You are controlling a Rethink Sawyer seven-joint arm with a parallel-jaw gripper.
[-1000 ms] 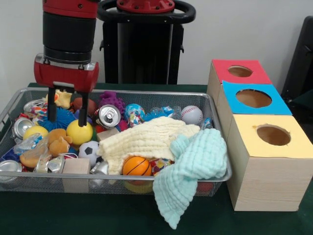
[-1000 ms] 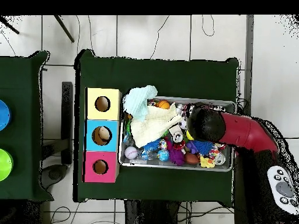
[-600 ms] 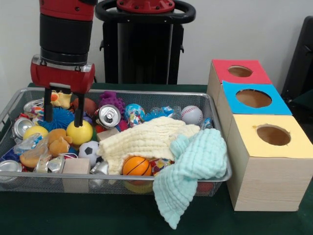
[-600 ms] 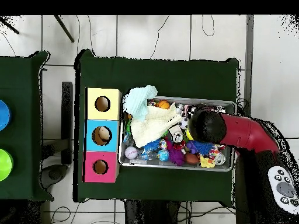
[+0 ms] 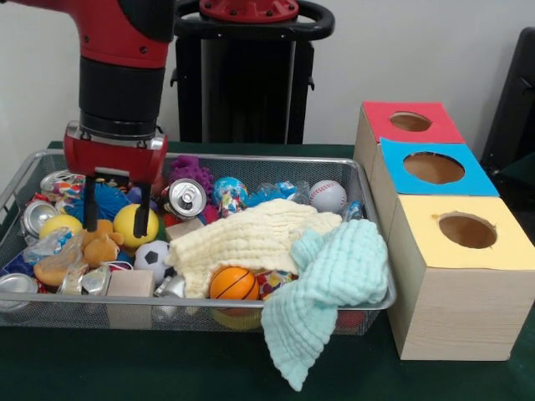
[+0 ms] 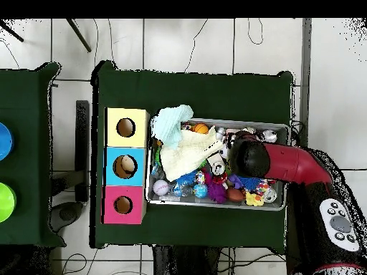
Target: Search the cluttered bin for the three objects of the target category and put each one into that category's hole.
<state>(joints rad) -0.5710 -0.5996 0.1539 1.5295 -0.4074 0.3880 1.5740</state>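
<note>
Your bin (image 5: 368, 302) stays packed: cloths, cans, balls all inside. The three boxes' holes (image 5: 466, 230) show nothing you can confirm delivered. Your tool (image 5: 116, 213) hangs released, fingers spread beside the yellow ball (image 5: 134, 225), gripping nothing. Likely all three remain.

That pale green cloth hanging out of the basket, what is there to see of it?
The mint-green cloth is a soft, quilted-looking fabric, crumpled and folded. It drapes over the front right rim of the wire bin, one corner hanging down toward the green table cover. Its upper part rests against the cream cloth. Nothing grips it.
</note>
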